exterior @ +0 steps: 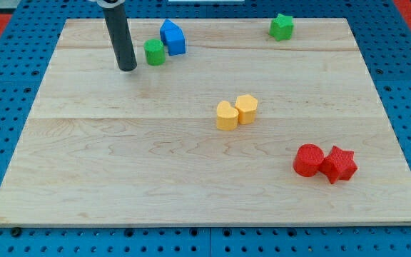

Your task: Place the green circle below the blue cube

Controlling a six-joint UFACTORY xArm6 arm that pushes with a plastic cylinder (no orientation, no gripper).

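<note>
The green circle [155, 52] stands near the view's top left of the wooden board [120, 171]. The blue cube [172, 37] touches it on its upper right side. My tip [127, 68] is just left of the green circle and slightly lower, a small gap apart from it. The dark rod rises from the tip to the view's top edge.
A green star-shaped block [281, 27] sits at the view's top right. Two yellow blocks [227, 115] [246, 108] touch each other near the middle. A red cylinder [308, 160] and a red star block [339, 164] touch at the lower right.
</note>
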